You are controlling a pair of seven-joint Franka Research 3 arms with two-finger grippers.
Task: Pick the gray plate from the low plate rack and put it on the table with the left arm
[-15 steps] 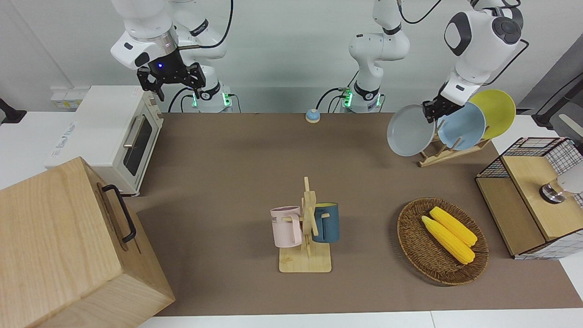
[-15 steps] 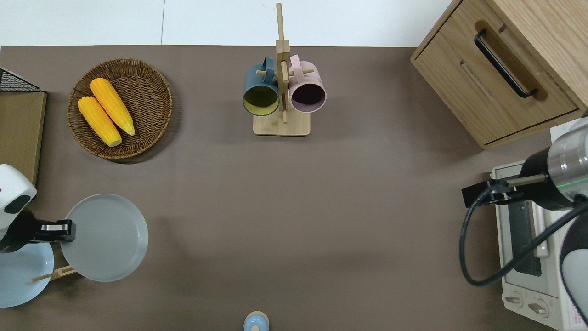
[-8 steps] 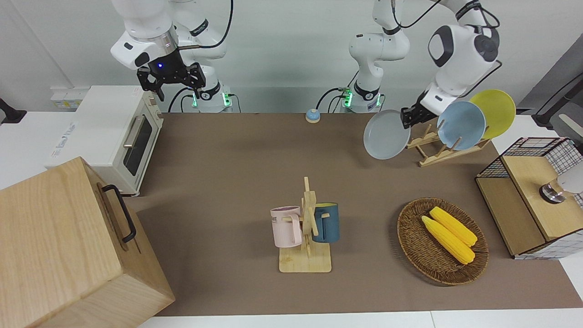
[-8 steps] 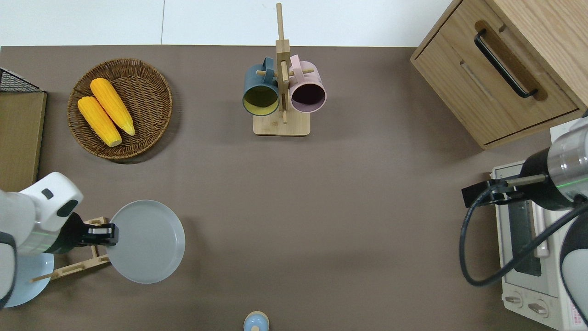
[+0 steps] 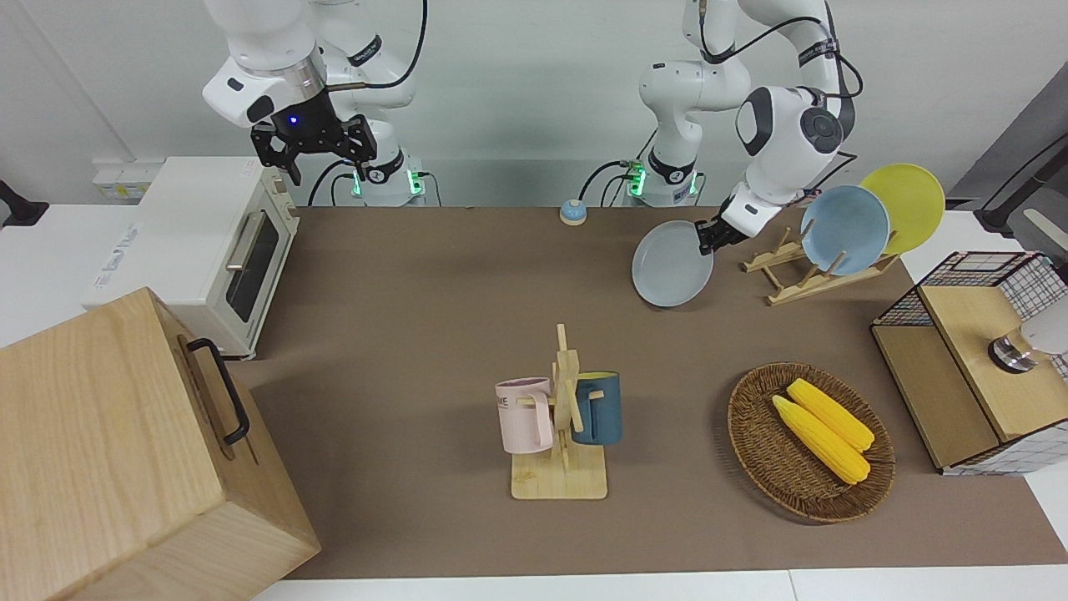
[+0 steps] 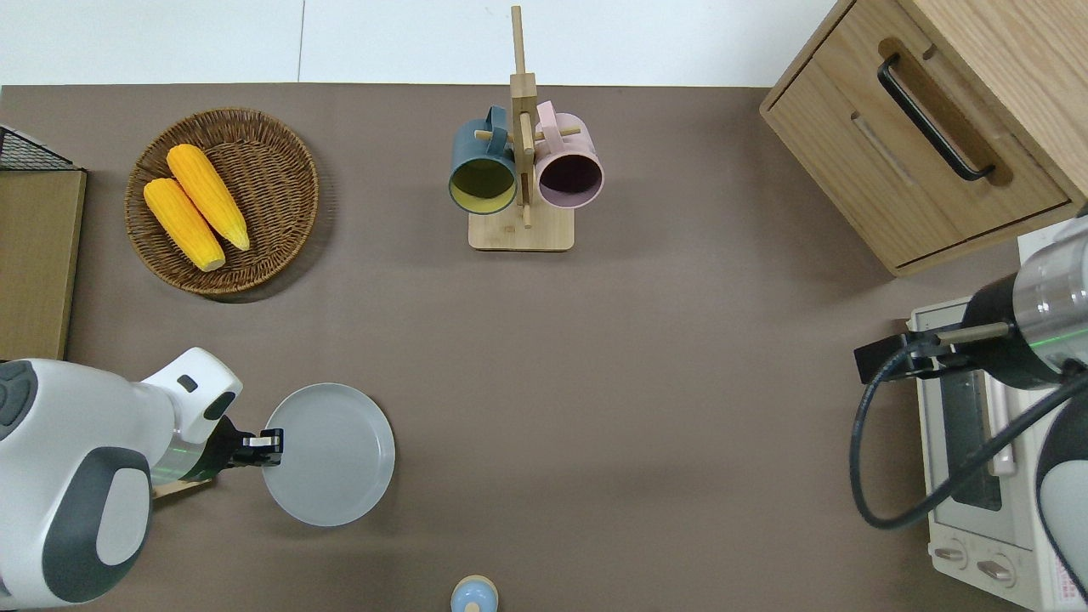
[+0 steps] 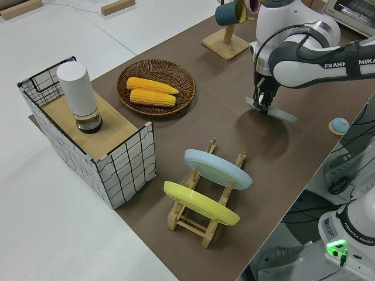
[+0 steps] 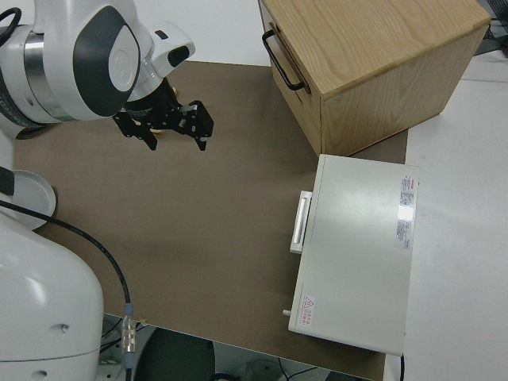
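Observation:
My left gripper [image 5: 707, 240] is shut on the rim of the gray plate [image 5: 671, 265] and holds it tilted, low over the brown table [image 5: 417, 292], beside the low plate rack [image 5: 803, 275] toward the left arm's end. In the overhead view the left gripper [image 6: 274, 442] grips the gray plate's [image 6: 333, 455] edge; my arm hides most of the rack there. The left side view shows the gripper [image 7: 262, 107] on the plate [image 7: 280, 113]. The rack [image 7: 205, 219] holds a light blue plate [image 5: 844, 229] and a yellow plate [image 5: 905, 204]. My right gripper [image 5: 313, 154] is parked and open.
A mug stand [image 5: 563, 417] with two mugs stands mid-table. A wicker basket [image 5: 751, 434] holds two corn cobs. A wire crate [image 5: 984, 359], a toaster oven [image 5: 209, 250], a wooden drawer cabinet [image 5: 125, 459] and a small blue bell [image 5: 572, 212] stand around the edges.
My left arm has carried the gray plate off the rack toward the middle of the table and lowered it. The right arm has not moved.

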